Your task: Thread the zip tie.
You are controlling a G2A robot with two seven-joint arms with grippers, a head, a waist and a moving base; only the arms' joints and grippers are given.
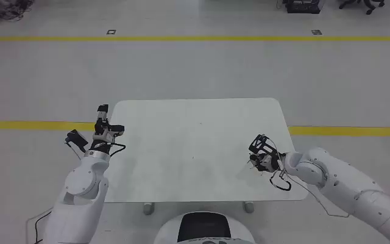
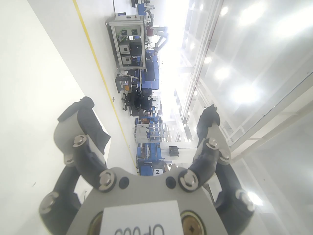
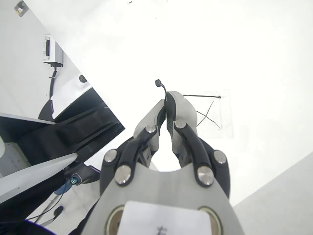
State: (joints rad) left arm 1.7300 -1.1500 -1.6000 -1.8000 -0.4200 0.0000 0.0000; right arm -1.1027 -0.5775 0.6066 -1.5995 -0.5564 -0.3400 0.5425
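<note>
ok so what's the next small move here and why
Probably bring the left pincer in toward the right pincer: the right is shut on the zip tie with its head poking out, while the left sits open and empty by the table edge.

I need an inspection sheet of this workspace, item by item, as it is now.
Surface: white table, a few dark specks.
Job's things: black zip tie in the right claw, head sticking out; spare zip ties on a clear plastic sheet on the table.
Clutter: nothing seen.
Claws: right claw shut on the zip tie, over the table; left claw open, empty, at the table's edge.
Cables: black cable loop at the right wrist.
Surroundings: yellow floor lines.
</note>
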